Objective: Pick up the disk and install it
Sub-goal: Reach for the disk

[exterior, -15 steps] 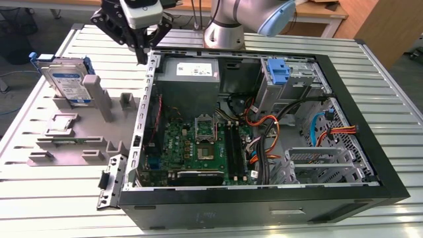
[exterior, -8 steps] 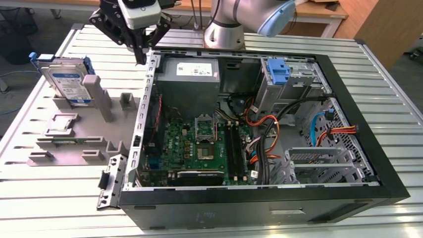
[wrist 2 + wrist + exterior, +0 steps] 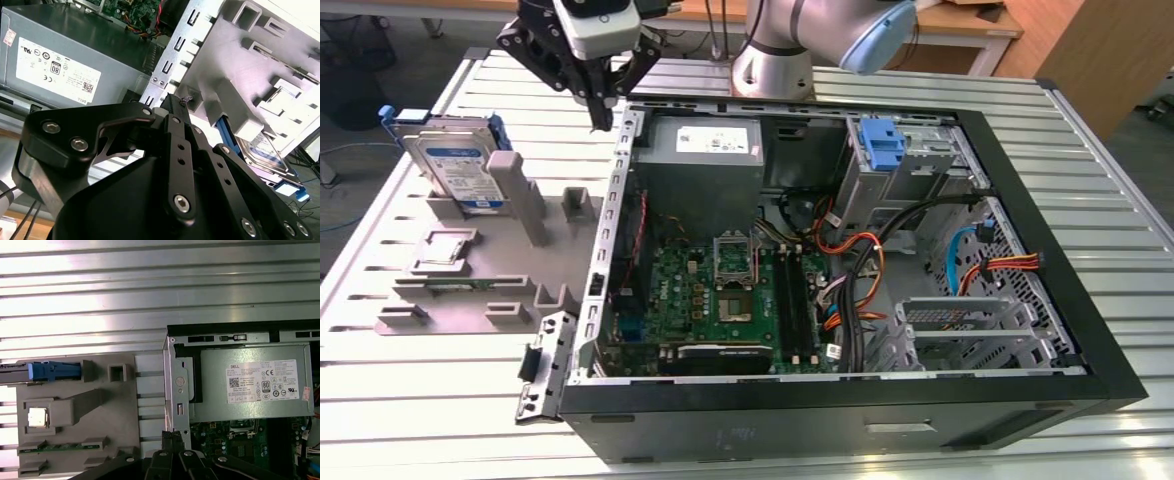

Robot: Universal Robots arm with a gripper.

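Observation:
The disk (image 3: 459, 165), silver with a white-and-blue label and a blue bracket, stands tilted on edge in the grey fixture block (image 3: 454, 290), at the exterior view's left. It also shows edge-on as a blue strip (image 3: 52, 371) in the first wrist view, and as the disk (image 3: 265, 152) behind the fixture's posts in the second wrist view. My gripper (image 3: 602, 118) hangs over the back corner of the open computer case (image 3: 854, 400), apart from the disk and to its right in the exterior view. Its fingers (image 3: 172, 439) are shut together, holding nothing.
The grey power supply box (image 3: 704, 142) sits in the case just beside the gripper. A tall blue latch piece (image 3: 885, 145) with a metal cage stands further along. The motherboard (image 3: 720, 300), cables and an open drive cage (image 3: 961, 325) lie inside. The fixture block also carries small parts and posts.

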